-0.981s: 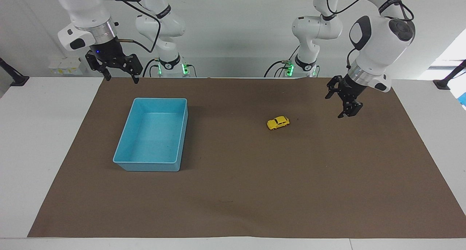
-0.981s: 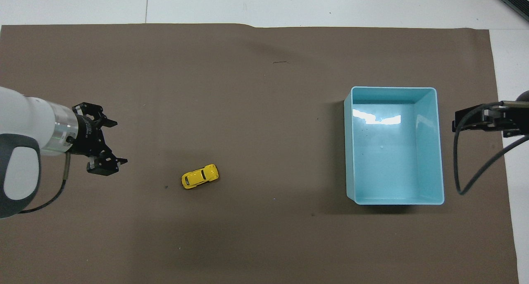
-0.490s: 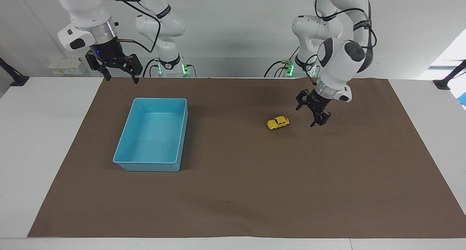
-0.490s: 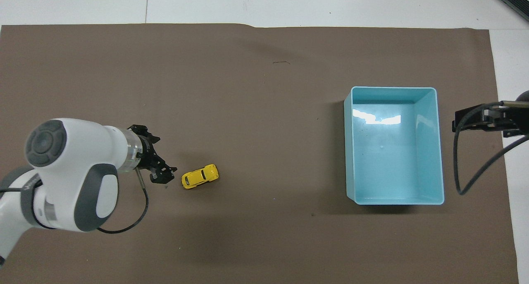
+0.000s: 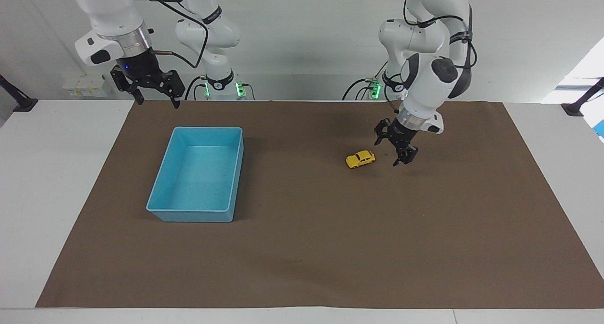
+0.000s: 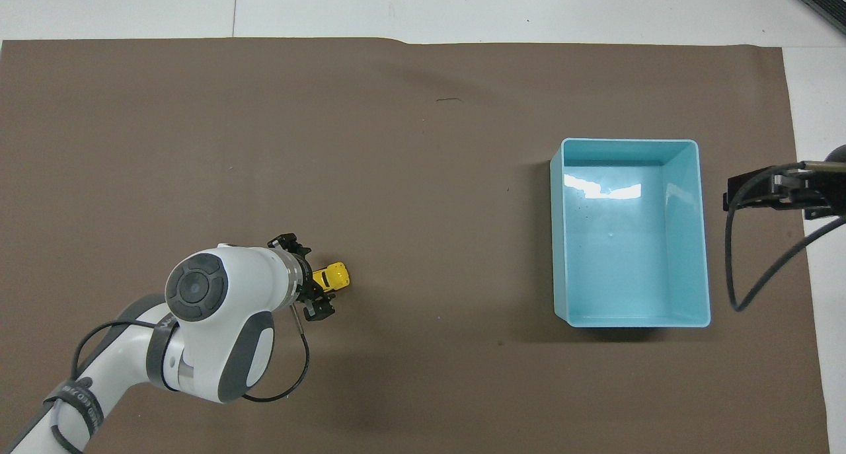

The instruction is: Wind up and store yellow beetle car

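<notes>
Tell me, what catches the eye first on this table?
Probably the tiny yellow car on the brown mat, with the left gripper hanging open just beside it, toward the left arm's end. Next, the empty blue bin toward the right arm's end, where the right gripper waits open, up in the air.

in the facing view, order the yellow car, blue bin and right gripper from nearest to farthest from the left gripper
1. yellow beetle car: on the mat just beside the left gripper.
2. blue bin: toward the right arm's end of the table.
3. right gripper: waiting, raised, past the bin's corner.
</notes>
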You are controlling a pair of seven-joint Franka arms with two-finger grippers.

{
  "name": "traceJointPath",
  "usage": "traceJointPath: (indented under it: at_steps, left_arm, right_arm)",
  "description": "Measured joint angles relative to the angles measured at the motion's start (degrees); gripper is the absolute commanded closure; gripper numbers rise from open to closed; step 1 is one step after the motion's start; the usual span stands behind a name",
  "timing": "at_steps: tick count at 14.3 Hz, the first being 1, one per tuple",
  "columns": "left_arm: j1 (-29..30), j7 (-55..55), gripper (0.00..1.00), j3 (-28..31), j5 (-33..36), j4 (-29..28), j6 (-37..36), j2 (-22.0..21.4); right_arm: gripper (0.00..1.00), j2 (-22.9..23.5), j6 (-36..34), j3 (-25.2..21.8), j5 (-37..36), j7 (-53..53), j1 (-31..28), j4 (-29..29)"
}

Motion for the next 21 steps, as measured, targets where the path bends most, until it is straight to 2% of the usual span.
traceJointPath:
  at_steps: [2,3,4,5,6,7,8,15,21]
  left_arm:
    - [-0.27,0.00,0.00,0.00,0.00,-1.13,1.44,0.07]
    - [-0.28,0.00,0.10,0.02,0.00,-1.31,1.68,0.07]
    - [-0.28,-0.01,0.42,0.05,0.00,-1.35,1.74,0.07]
    - [-0.28,-0.01,0.67,0.07,0.00,-1.36,1.74,0.07]
    - [-0.28,0.01,0.84,0.07,0.00,-1.38,1.74,0.07]
    - [-0.30,0.16,0.96,0.07,0.00,-1.40,1.74,0.07]
    - [-0.33,0.64,1.00,0.06,0.00,-1.42,1.73,0.06]
    - [-0.53,5.00,1.00,0.63,0.00,-2.12,1.68,-0.64]
    - [3.71,10.52,1.00,0.91,-0.51,-4.39,0.32,-2.82]
  right_arm:
    - [0.00,0.00,0.00,0.00,0.00,0.00,0.00,0.00]
    - [0.00,0.00,0.00,0.00,0.00,0.00,0.00,0.00]
    - [0.00,0.00,0.00,0.00,0.00,0.00,0.00,0.00]
    - [0.00,0.00,0.00,0.00,0.00,0.00,0.00,0.00]
    - [0.00,0.00,0.00,0.00,0.00,0.00,0.00,0.00]
    - [0.00,0.00,0.00,0.00,0.00,0.00,0.00,0.00]
    - [0.00,0.00,0.00,0.00,0.00,0.00,0.00,0.00]
    - [0.00,0.00,0.00,0.00,0.00,0.00,0.00,0.00]
    - [0.00,0.00,0.00,0.00,0.00,0.00,0.00,0.00]
